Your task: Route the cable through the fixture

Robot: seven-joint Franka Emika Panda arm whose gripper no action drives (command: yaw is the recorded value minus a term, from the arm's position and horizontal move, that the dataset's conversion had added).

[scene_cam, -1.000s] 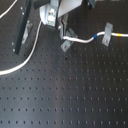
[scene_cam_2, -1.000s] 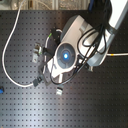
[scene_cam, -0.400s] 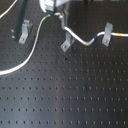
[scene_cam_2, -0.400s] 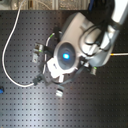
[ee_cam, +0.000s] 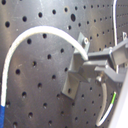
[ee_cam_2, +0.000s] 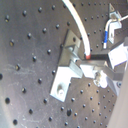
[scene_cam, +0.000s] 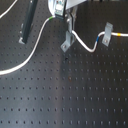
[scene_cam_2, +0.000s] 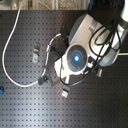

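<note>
**Now by fixture, cable in tow**

Since a second ago: gripper (scene_cam: 64, 22) moved slightly sideways, staying by the fixture (scene_cam: 65, 41). Fingers pinched tight on the cable (scene_cam: 30, 56); in both wrist views cord runs into the fingertips, near the fixture (ee_cam_2: 67, 70). Seated in slot or only resting on it: cannot tell. Judged: insertion step under way, not finished. Silver clip (scene_cam: 105, 34) further along already carries the cord.
</note>
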